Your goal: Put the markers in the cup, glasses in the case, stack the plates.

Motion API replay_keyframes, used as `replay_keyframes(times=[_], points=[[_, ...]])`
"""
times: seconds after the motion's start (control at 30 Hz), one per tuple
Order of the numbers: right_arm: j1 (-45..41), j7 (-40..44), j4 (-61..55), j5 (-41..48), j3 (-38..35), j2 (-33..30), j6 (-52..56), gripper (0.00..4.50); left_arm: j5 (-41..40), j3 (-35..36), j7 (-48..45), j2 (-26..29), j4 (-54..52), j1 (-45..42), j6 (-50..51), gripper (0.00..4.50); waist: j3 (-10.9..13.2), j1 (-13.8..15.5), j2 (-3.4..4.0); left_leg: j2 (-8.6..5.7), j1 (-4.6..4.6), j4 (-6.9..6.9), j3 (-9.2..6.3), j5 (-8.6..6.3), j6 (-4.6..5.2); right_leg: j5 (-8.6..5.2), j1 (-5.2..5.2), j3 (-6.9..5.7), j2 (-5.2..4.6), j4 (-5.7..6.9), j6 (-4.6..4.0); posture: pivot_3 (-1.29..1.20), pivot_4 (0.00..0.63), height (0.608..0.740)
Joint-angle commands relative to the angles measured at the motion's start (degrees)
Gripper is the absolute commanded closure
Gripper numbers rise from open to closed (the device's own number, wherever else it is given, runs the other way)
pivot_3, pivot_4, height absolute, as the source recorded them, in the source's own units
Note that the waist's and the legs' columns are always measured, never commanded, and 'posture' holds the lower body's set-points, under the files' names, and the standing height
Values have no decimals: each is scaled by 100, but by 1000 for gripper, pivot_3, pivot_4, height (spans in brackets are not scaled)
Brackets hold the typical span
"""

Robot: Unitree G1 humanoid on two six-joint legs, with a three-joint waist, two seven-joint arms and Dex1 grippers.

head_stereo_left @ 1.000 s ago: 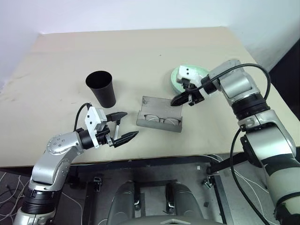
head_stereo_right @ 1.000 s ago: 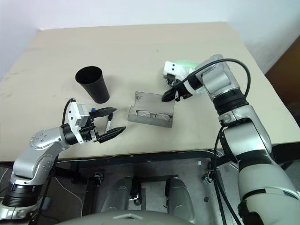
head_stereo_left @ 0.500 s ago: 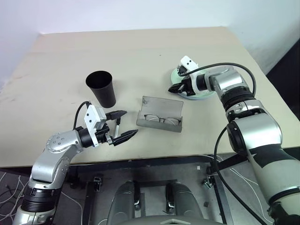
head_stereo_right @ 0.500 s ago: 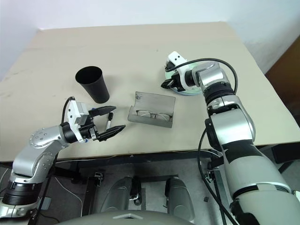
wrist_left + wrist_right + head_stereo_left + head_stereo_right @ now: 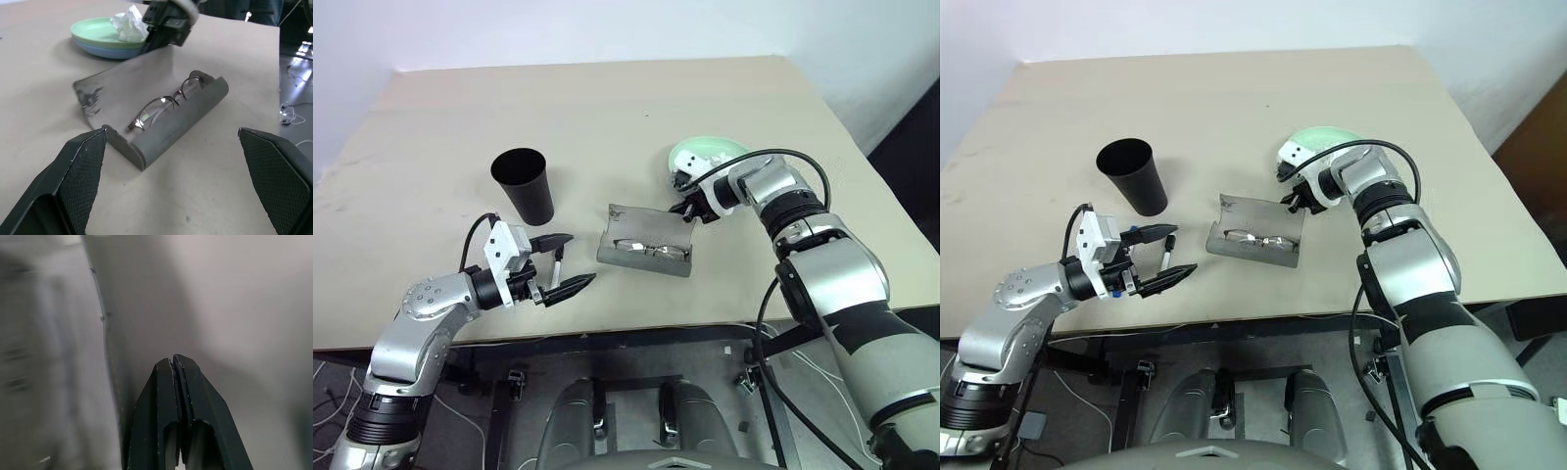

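Holding my left gripper (image 5: 561, 263) wide apart above the near part of the table (image 5: 431, 127), I grip nothing with it. One marker (image 5: 559, 267) lies on the table between its two fingers; whether a finger touches it cannot be told. A blue-capped marker tip (image 5: 1137, 235) shows beside the upper finger in the right eye view.

The black cup (image 5: 524, 185) stands upright, beyond my left gripper and apart from it.

The grey case (image 5: 646, 240) lies open at the table's middle, lid raised on its far side. The glasses (image 5: 650, 250) rest inside its tray.

My right gripper (image 5: 688, 207) is fully closed and holds nothing. Its tips sit at the far right corner of the raised lid; contact cannot be confirmed.

The plates (image 5: 700, 156) are stacked, mint green on light blue, just beyond my right gripper.

The left wrist view adds detail: the blue plate's rim under the green one, a crumpled white object (image 5: 129, 24) on the top plate, and a smudge on the lid's inner face. The right wrist view shows my pressed-together fingers (image 5: 168, 396) against a grey surface.

The table is plain beige. A pale wall (image 5: 607, 29) stands behind it.
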Motion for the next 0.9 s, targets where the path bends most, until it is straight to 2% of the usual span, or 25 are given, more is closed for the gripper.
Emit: replay_keyframes(times=[0.03,0.1,0.33,0.53,0.67,0.9], points=[[141,733,-1342,251,44,-136,574,4409,-68,178,13,53,-172,-26,-60,0,0,1,0,1,0,0,-1,0,0,0,0,0,0,0,0,0,150,701],[466,998,-2222,374,85,-293,962,4409,-45,159,1,56,-154,-31,-84,0,-1,16,-1,2,0,0,-4,0,-1,0,0,-1,-1,0,0,0,150,701],[1491,1149,-4383,751,268,-753,2111,4409,-15,148,-31,60,-31,-137,-115,0,-1,30,-2,-6,0,0,-9,-8,-12,-1,3,-5,-25,-3,-4,0,150,701],[2083,757,-5166,821,502,-945,2409,4409,-34,180,-48,76,9,-165,-97,0,-4,15,-3,-2,5,-1,-14,-8,-14,-8,4,-6,-23,-3,-19,0,150,701],[2243,420,-5276,840,573,-905,2330,4409,-35,167,-33,71,-21,-158,-81,0,-6,12,-6,-2,9,0,-16,-9,-15,-10,10,-8,-24,-5,-22,0,150,701],[2156,398,-5641,1509,63,-991,2234,4409,-194,328,49,72,-68,-154,58,0,-5,16,-5,0,34,-6,-17,-11,-17,-8,26,-7,-25,-8,-30,0,150,701]])
